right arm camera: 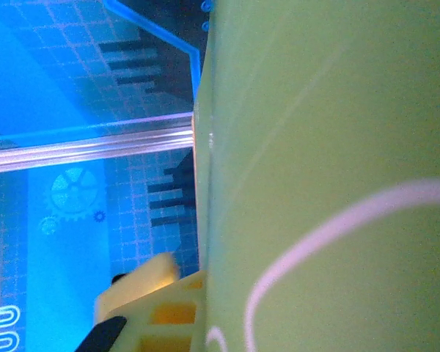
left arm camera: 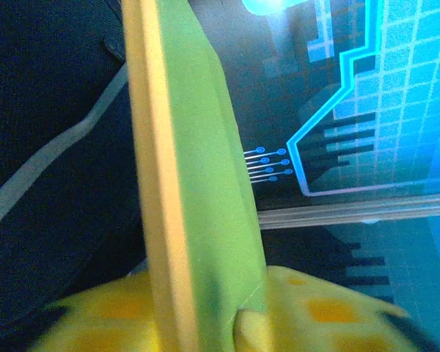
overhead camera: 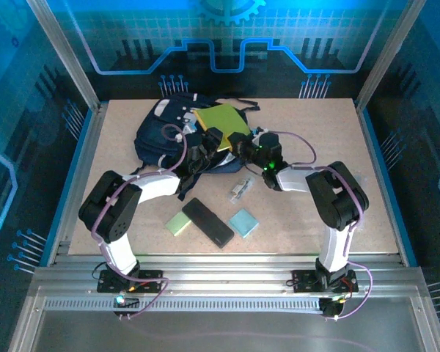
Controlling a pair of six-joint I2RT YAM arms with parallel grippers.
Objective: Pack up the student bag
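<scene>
The student bag (overhead camera: 161,136), dark navy with a pale zipper stripe, lies at the back of the table, and its fabric (left arm camera: 51,110) sits just left of the book. A green book (overhead camera: 221,117) is held over its right side, between both grippers. My left gripper (overhead camera: 216,139) has its yellow fingers on either side of the book's (left arm camera: 198,147) lower edge, jaws parted. My right gripper (overhead camera: 242,141) is shut on the book's green cover (right arm camera: 330,147), one yellow finger (right arm camera: 161,293) against its edge.
In front of the arms lie a black rectangular case (overhead camera: 207,221), a pale green pad (overhead camera: 180,223) and a light blue pad (overhead camera: 243,222). A small clear object (overhead camera: 240,189) sits near the right forearm. Metal posts and glass walls ring the table.
</scene>
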